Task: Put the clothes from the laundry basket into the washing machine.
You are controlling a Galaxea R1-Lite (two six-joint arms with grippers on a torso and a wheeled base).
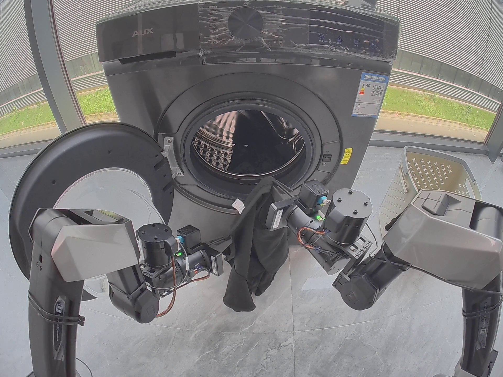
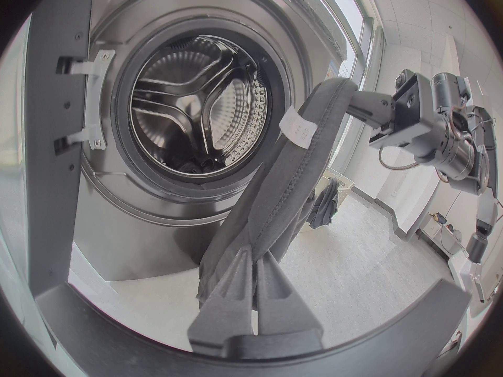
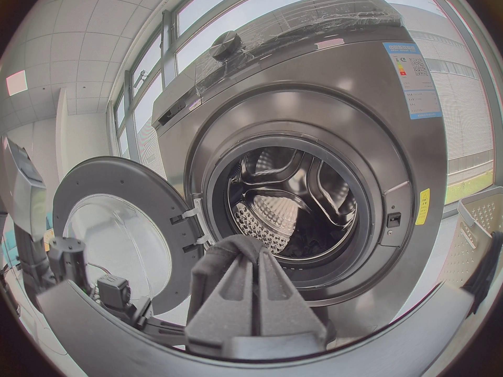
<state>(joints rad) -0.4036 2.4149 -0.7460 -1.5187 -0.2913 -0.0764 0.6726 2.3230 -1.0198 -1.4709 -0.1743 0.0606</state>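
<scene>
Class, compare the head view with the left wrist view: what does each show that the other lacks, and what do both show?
Head view alone: the control dial and the grass outside. Left wrist view alone: the ceiling. Both: the black garment held by the left gripper and right gripper, before the open drum.

place: glass-walled test room set up for laundry | evidence: lone washing machine [image 1: 241, 106] with film-wrapped panel on grey stone-tile floor [image 1: 314, 336] | window wall [image 1: 445, 27] with ribbed building and lawn [image 1: 440, 108] outside | panelled office ceiling [image 3: 78, 27] | laundry basket [image 1: 435, 174] beside machine
</scene>
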